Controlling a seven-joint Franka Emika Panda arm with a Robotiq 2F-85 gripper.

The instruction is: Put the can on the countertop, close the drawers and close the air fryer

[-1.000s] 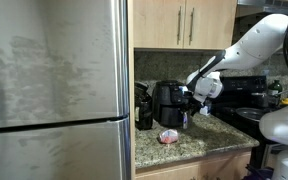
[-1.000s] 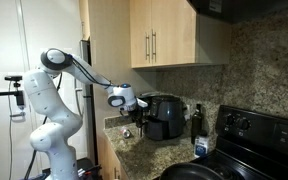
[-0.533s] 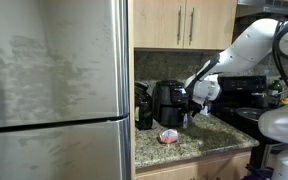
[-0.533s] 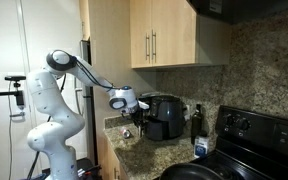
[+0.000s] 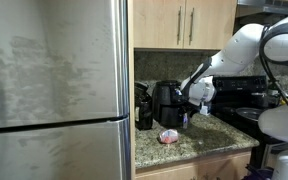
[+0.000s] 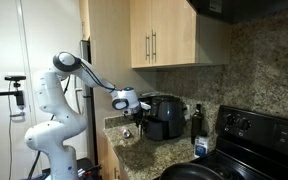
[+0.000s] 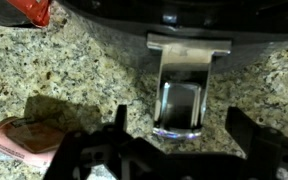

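Small squat pinkish-red and white can [image 5: 169, 136] rests on the speckled beige-brown granite countertop [image 5: 210, 141], just in front of the glossy black egg-shaped air fryer [image 5: 169, 102]; pale tan wooden cabinet doors [image 5: 184, 22] above sit shut.

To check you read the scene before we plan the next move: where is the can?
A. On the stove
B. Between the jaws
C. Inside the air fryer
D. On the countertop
D: in an exterior view the can lies on the countertop, in front of the air fryer.
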